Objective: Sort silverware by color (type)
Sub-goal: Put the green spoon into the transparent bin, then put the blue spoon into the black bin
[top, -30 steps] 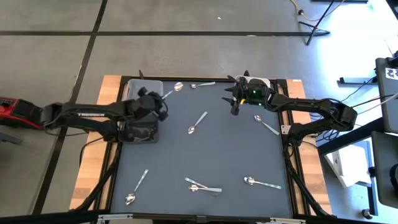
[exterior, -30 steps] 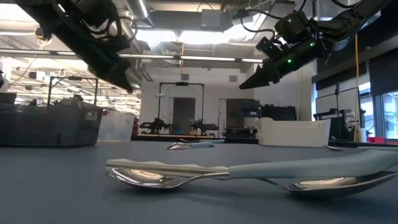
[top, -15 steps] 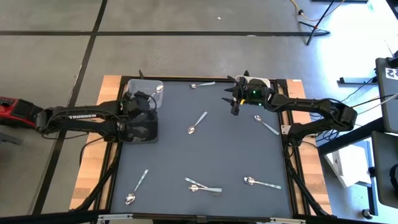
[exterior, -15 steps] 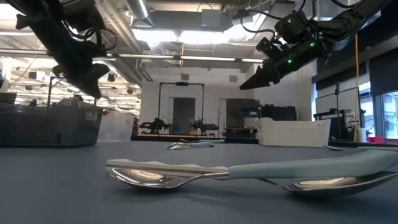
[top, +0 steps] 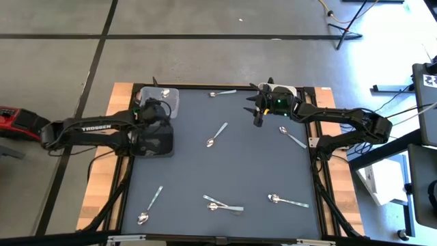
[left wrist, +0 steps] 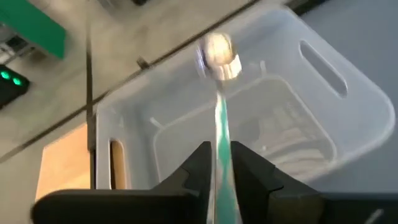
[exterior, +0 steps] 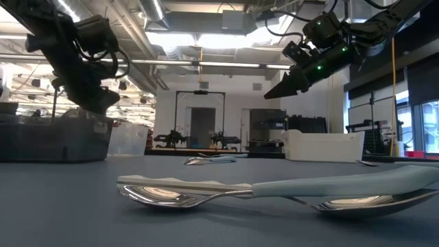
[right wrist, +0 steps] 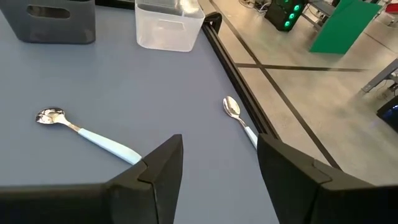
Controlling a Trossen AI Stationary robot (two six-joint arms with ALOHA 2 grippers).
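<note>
The left gripper [left wrist: 219,171] is clamped on a green-handled spoon [left wrist: 217,93] over the clear bin [top: 171,93] at the upper left of the high view; the drop is not yet made. The right gripper [top: 258,116] hangs at upper centre, fingers part open and empty.

Most sorting looks left to do: 7 spoons lie loose on the grey mat [top: 191,171] — 1 at top centre [top: 222,93], 1 mid-table [top: 217,134], 1 at right [top: 292,137], 1 at lower left [top: 149,205] and 3 along the bottom [top: 222,205] [top: 287,201].

Behind the table is an open workshop with ceiling lights.
</note>
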